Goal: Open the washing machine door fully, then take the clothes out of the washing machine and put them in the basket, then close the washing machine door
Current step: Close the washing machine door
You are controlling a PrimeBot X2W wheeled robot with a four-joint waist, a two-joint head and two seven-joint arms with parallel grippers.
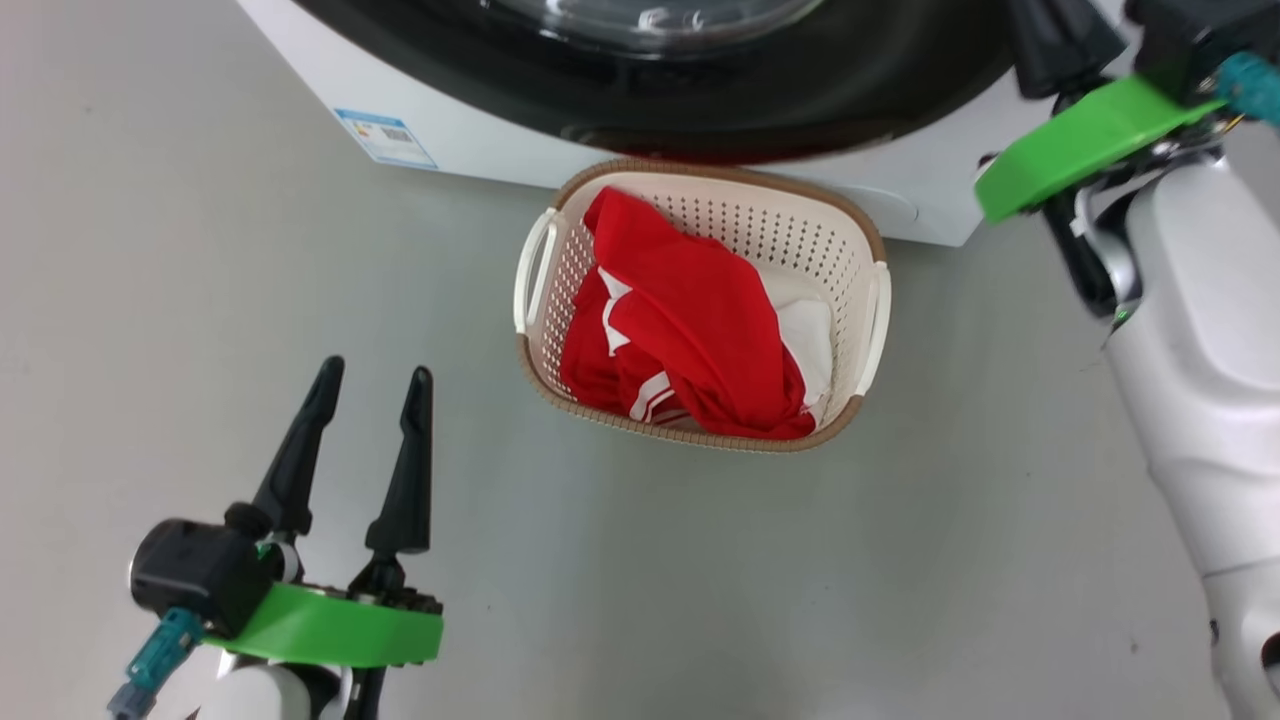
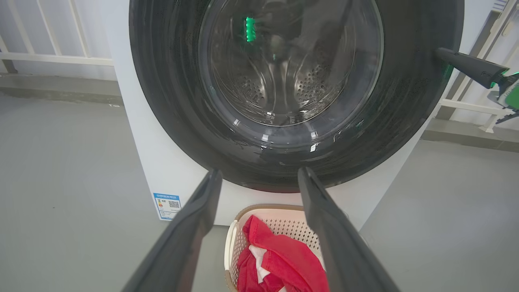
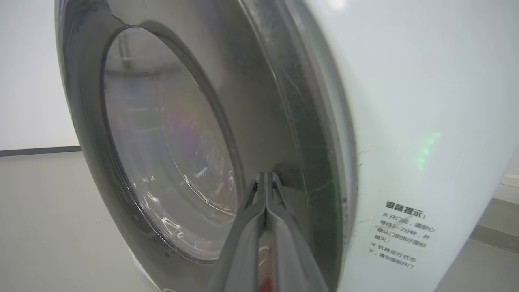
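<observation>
The washing machine door lay shut against the washing machine, the closed, empty right hand touching its black rim. Just before the machine stood the basket holding the clothes; farther out, the left hand gaped empty.

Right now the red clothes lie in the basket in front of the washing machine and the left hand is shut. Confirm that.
Wrong in one point: the left hand is open, its two fingers standing well apart, as the head view shows. The rest holds: the red clothes lie in the basket in front of the washing machine.
</observation>
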